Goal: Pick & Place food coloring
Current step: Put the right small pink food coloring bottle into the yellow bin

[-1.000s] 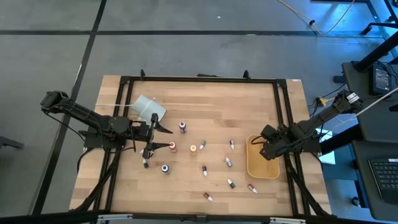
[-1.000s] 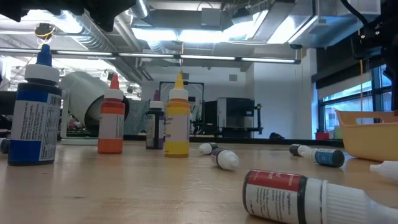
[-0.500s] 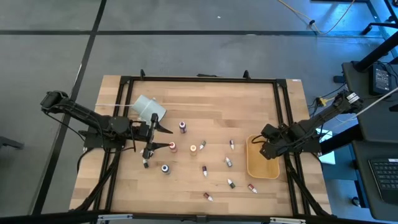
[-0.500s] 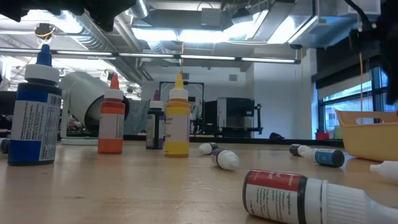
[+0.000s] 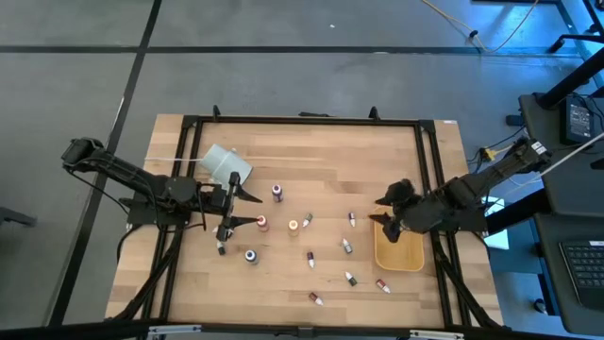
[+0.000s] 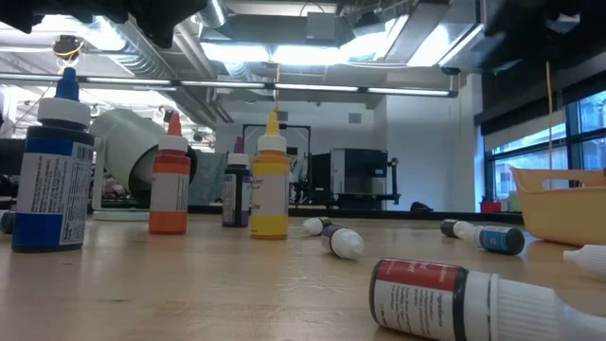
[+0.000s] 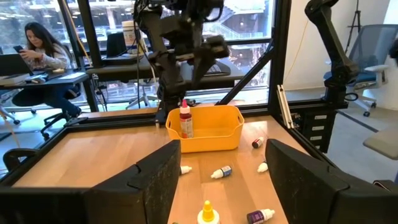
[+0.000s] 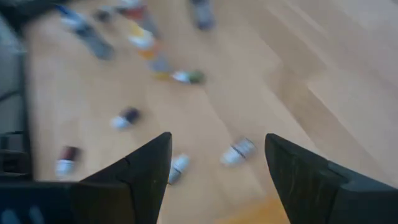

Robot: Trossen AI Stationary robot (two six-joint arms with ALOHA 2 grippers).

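Observation:
Several small food coloring bottles lie or stand across the wooden table, among them a blue one [image 5: 251, 255], a yellow one [image 5: 293, 225] and a red one [image 5: 382, 285]. One red bottle [image 7: 185, 121] stands upright inside the yellow tray [image 5: 400, 253]. My right gripper [image 5: 385, 212] hangs open above the tray's far left corner, slanting down toward the table's middle with nothing between its fingers [image 8: 142, 171]. My left gripper [image 5: 247, 210] waits open and level at the table's left, facing the standing bottles.
A white cup-like cylinder [image 5: 226, 165] lies on its side at the far left. A black frame [image 5: 302, 121] borders the table. In the low view, tall bottles [image 6: 55, 170] stand left and a red one [image 6: 445, 298] lies near the front edge.
My right gripper has risen out of the tray and swung toward the table's middle, tipping from pointing steeply down to a shallower slant. The left arm and the bottles on the table have kept still.

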